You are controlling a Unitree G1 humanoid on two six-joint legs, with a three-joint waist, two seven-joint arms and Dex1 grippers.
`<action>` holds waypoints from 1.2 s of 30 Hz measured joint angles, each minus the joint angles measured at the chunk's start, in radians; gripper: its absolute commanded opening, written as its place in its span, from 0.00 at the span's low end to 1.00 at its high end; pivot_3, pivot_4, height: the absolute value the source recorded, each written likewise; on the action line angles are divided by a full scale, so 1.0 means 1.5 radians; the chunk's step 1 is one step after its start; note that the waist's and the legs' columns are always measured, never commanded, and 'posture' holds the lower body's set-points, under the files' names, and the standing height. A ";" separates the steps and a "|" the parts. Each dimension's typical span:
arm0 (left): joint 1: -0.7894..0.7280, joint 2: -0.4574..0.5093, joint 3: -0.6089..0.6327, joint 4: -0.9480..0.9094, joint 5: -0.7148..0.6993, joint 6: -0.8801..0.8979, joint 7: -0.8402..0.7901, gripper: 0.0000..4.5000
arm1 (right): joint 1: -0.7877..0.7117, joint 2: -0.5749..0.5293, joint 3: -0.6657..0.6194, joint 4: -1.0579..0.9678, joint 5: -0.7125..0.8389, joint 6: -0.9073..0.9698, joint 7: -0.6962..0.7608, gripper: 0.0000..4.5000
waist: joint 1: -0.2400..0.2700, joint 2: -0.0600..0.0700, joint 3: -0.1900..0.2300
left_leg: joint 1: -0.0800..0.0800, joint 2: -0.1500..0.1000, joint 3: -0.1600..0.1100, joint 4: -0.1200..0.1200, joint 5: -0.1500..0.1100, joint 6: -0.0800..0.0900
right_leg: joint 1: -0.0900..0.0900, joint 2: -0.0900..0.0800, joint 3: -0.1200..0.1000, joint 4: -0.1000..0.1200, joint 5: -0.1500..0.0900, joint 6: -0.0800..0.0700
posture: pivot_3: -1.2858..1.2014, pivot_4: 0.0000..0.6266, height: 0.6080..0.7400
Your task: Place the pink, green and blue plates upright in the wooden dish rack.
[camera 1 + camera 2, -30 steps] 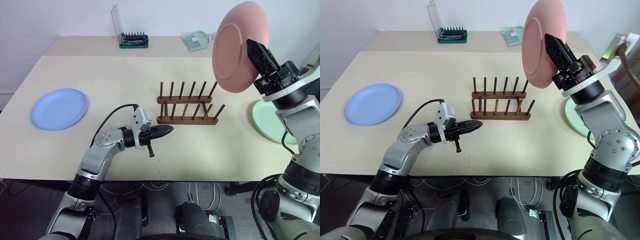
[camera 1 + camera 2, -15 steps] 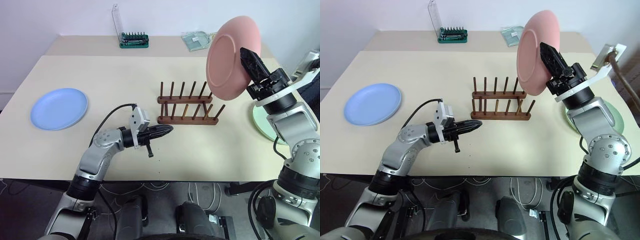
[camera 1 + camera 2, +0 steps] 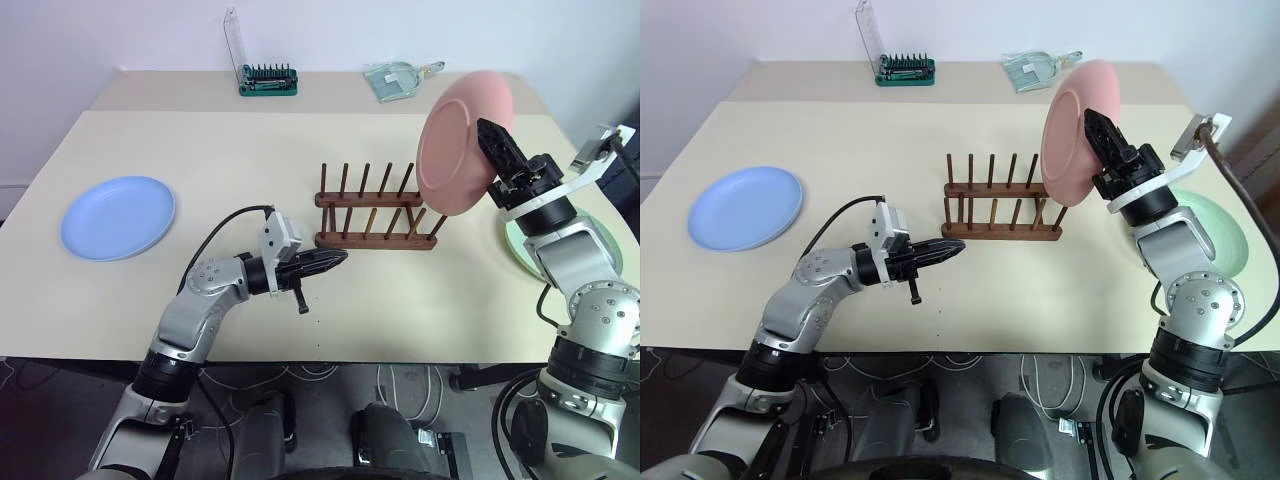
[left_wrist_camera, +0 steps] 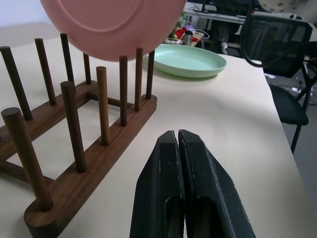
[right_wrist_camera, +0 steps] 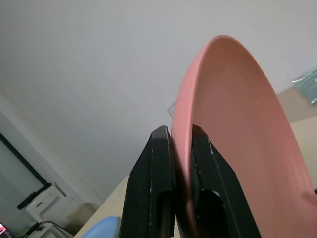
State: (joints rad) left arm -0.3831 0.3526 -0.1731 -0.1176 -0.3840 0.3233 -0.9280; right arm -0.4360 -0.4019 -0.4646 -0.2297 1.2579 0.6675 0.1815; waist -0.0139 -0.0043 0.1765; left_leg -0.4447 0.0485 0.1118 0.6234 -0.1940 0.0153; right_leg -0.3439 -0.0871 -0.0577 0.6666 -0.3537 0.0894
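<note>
My right gripper (image 3: 492, 135) is shut on the rim of the pink plate (image 3: 452, 145), holding it upright just above the right end of the wooden dish rack (image 3: 375, 214). In the right wrist view its fingers (image 5: 161, 148) pinch the pink plate's (image 5: 233, 124) edge. The rack holds no plates. The blue plate (image 3: 118, 217) lies flat at the table's left. The green plate (image 3: 1212, 226) lies flat at the right, partly behind my right arm. My left gripper (image 3: 338, 258) is shut and holds nothing, level, just left of the rack's near rail (image 4: 94, 168).
A green bit set (image 3: 267, 82) with a clear lid and a clear packet (image 3: 400, 78) sit at the back of the table. A black chair (image 4: 280, 47) stands beyond the table's right edge.
My right arm has brought the pink plate down and forward, from high above the table to just over the rack's right end. The left arm stayed still.
</note>
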 measured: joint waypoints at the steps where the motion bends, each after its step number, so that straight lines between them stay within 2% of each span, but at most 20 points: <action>1: -0.003 -0.001 0.000 0.000 0.000 0.000 0.000 0.01 | 0.003 0.002 0.002 0.002 -0.003 0.000 -0.002 0.01 | 0.000 0.000 0.000 | 0.000 0.000 0.000 0.000 0.000 0.000 | 0.000 0.000 0.000 0.000 0.000 0.000 | 0.52 0.24 0.94; 6: -0.005 -0.001 0.000 0.000 -0.001 0.001 0.000 0.01 | 0.007 0.008 0.006 0.017 -0.012 0.000 -0.013 0.01 | 0.000 0.000 0.000 | 0.000 0.000 0.000 0.000 0.000 0.000 | 0.000 0.000 0.000 0.000 0.000 0.000 | 0.52 0.24 0.94; 9: -0.005 -0.001 0.000 0.000 -0.003 0.000 -0.002 0.01 | 0.007 0.008 0.006 0.024 -0.014 0.000 -0.014 0.22 | 0.000 0.000 0.000 | 0.000 0.000 0.000 0.000 0.000 0.000 | 0.000 0.000 0.000 0.000 0.000 0.000 | 0.52 0.24 0.94; 14: -0.004 -0.002 0.000 0.003 -0.006 -0.003 -0.004 0.01 | 0.007 0.009 0.006 0.027 -0.036 -0.008 -0.018 0.77 | 0.000 0.000 0.000 | 0.000 0.000 0.000 -0.001 0.000 0.000 | -0.001 0.000 0.000 0.000 0.000 0.000 | 0.52 0.24 0.94; 19: -0.003 -0.003 0.000 0.011 -0.006 -0.007 -0.004 0.01 | 0.004 -0.019 0.007 0.028 -0.077 -0.023 -0.010 0.77 | 0.000 0.000 0.000 | -0.001 0.000 0.001 -0.001 0.000 0.000 | -0.001 0.000 0.000 0.000 0.000 0.000 | 0.52 0.24 0.94; 23: -0.001 -0.003 0.000 0.017 -0.006 -0.017 -0.006 0.01 | 0.007 -0.150 -0.012 0.016 -0.144 -0.033 0.031 0.77 | 0.004 0.000 0.000 | -0.003 -0.001 0.001 -0.001 0.000 0.000 | -0.003 0.000 0.000 -0.001 0.000 0.000 | 0.52 0.24 0.94; 26: 0.001 -0.002 -0.001 0.020 -0.006 -0.019 -0.009 0.01 | 0.068 -0.261 -0.036 -0.002 -0.208 -0.035 0.084 0.77 | 0.004 0.000 0.000 | -0.004 -0.001 0.001 -0.001 0.000 0.000 | -0.003 0.000 0.000 -0.001 0.000 0.000 | 0.52 0.24 0.94; 29: 0.002 -0.003 -0.002 0.023 -0.006 -0.018 -0.014 0.01 | 0.165 -0.339 -0.036 -0.002 -0.277 -0.022 0.137 0.77 | 0.003 0.000 0.000 | -0.003 0.000 0.001 -0.001 0.000 0.000 | -0.003 0.000 0.000 -0.001 0.000 0.000 | 0.52 0.24 0.94; 33: -0.002 -0.010 -0.008 0.025 -0.007 -0.017 -0.022 0.01 | 0.260 -0.396 0.018 0.026 -0.401 -0.016 0.171 0.77 | -0.001 0.000 0.000 | -0.002 0.000 0.001 0.000 0.000 0.000 | -0.003 0.000 0.000 -0.001 0.000 0.000 | 0.52 0.24 0.94; 36: -0.014 -0.015 -0.012 0.026 -0.007 -0.017 -0.026 0.01 | 0.279 -0.400 0.082 0.053 -0.479 -0.028 0.190 0.77 | -0.001 0.000 0.000 | -0.002 0.000 0.001 0.000 0.000 0.000 | -0.003 0.001 0.001 -0.001 0.000 0.000 | 0.52 0.24 0.94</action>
State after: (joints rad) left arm -0.4036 0.3299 -0.1909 -0.0793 -0.3944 0.2985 -0.9675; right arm -0.0168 -1.0025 -0.3409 -0.1495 0.5398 0.6250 0.4659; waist -0.0147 -0.0038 0.1767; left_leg -0.4480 0.0483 0.1136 0.6227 -0.1934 0.0146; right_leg -0.3486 -0.0858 -0.0566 0.6656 -0.3535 0.0899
